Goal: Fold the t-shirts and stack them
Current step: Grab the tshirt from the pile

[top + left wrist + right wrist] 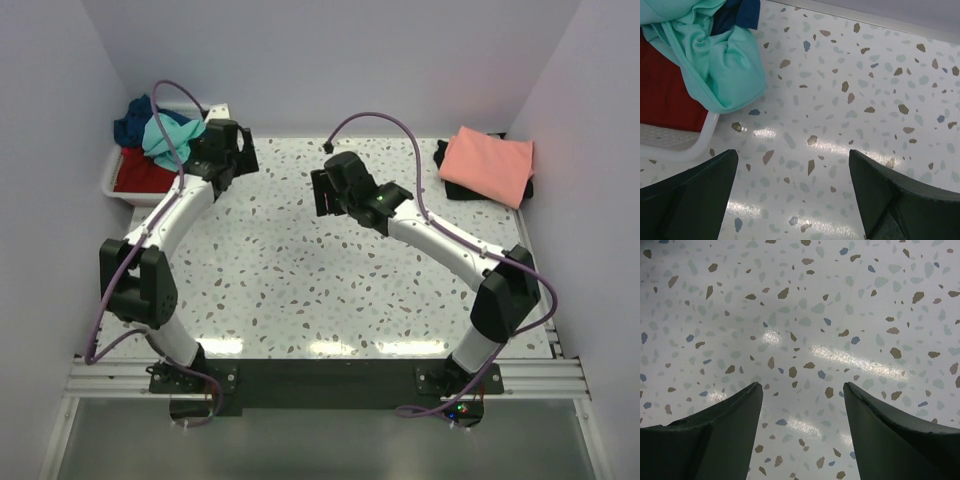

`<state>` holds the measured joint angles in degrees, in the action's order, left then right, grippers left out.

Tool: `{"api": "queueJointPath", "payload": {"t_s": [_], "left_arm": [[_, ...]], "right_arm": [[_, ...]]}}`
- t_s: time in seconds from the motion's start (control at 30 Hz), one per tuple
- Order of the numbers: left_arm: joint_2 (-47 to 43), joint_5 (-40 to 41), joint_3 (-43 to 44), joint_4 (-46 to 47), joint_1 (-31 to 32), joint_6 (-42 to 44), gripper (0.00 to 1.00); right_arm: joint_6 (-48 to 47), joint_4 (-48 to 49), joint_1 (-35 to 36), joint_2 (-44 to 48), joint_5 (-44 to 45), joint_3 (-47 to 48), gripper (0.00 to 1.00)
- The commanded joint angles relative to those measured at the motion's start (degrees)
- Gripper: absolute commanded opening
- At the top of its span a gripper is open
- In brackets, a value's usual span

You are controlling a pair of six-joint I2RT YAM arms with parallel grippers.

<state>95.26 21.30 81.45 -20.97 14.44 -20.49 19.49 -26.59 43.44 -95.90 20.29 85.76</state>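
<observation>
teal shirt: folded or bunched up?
Bunched up. The teal shirt lies crumpled in a heap in the white tub, with part of it drooping over the rim.

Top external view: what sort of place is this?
Probably a lab test cell: plain walls box in a speckled tabletop, left arm and right arm are bolted to a rail at its near edge, cables exposed.

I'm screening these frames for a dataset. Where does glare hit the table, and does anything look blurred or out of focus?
Top external: white glare patches on the table along its near edge, nothing blurred. Left wrist: glare streaks between the left fingers; turquoise t-shirt crisp. Right wrist: one long bright streak and several smaller ones across the table; right fingers dark, without detail.
</observation>
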Motion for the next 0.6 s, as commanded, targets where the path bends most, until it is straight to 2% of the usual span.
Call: {"api": "queueJointPath", "payload": {"t_s": [0.0,0.1,0.33,0.53,0.57], "left_arm": [[4.5,2.5,8.6,-2.0,-3.4,-0.9,0.96],[7.4,3.2,11.9,-2.2,-6.3,-2.3,0.93],[12.1,5.2,15.0,2.1,-11.9,-5.3,0.76],[15.6,6.4,15.5,5.5,-14.4,-8.1,0.74],[16.3,5.8,15.7,6.0,-16.4,-8.6,0.73]], "right_arm": [[0.6,2.2,0.0,-1.0,0.4,0.5,0.7],[0.6,2.0,-0.1,-1.7,-0.3,0.6,0.7],[0.2,1.6,-0.8,-3.5,-1.0,1.3,0.7],[-0.1,0.2,-1.5,-4.6,-1.0,2.7,0.69],[-0.1,-0.2,-1.5,-5.1,-1.0,2.9,0.69]]}}
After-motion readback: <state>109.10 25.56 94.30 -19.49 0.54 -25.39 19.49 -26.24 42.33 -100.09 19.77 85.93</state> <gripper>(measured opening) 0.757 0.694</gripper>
